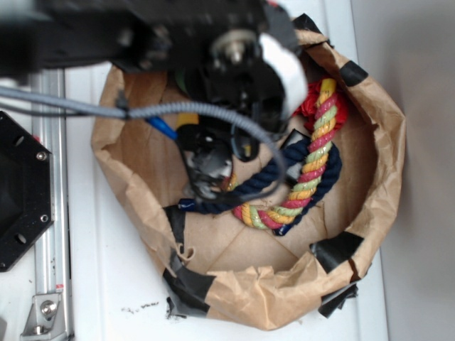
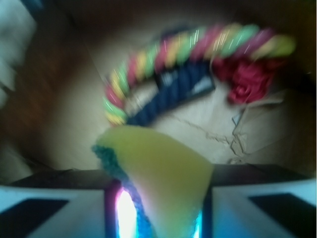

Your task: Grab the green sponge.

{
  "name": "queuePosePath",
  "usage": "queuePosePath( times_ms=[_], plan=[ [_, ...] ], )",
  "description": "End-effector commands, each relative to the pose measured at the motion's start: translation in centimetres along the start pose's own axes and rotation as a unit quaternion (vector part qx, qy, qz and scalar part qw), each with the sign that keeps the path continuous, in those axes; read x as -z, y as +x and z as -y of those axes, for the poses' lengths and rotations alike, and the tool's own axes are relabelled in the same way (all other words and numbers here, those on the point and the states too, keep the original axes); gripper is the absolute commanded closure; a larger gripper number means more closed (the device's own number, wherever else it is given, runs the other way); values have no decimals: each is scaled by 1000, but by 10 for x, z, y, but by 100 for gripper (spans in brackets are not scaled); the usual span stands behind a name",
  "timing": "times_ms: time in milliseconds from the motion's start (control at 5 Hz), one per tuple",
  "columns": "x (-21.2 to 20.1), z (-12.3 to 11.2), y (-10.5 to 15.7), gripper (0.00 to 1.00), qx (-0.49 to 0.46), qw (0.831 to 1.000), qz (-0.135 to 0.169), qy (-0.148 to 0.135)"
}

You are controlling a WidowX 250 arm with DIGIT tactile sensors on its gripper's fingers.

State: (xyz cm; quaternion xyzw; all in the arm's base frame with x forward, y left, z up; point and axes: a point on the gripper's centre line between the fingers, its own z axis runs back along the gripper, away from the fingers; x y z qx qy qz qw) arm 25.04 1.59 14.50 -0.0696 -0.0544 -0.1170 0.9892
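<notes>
Brown crumpled paper bag [image 1: 370,213] with black tape holds a striped red, yellow and green rope [image 1: 313,167] twisted with a navy rope [image 1: 249,190]; the black gripper [image 1: 207,169] hangs inside it. At the wrist, the soft yellow sponge with its green scouring edge [image 2: 158,173] sits pinched between the jaws, above the ropes.

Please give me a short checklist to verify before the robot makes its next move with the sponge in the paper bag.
1. Sponge between the jaws of the gripper: ok in the wrist view.
2. Grip firm and centred: cannot tell, the picture is blurred.
3. Colourful rope apart from the sponge: ok.
4. Dark blue rope not caught by the gripper: ok.
5. Paper bag rim clear of the arm: cannot tell.
</notes>
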Motion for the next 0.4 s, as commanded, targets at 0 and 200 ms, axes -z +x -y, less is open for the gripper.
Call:
queuePosePath(
  times_ms=[0,200],
  plan=[
    [-58,29,27,100,-71,997,24,23],
    [-50,27,26,100,-78,996,20,26]
  ],
)
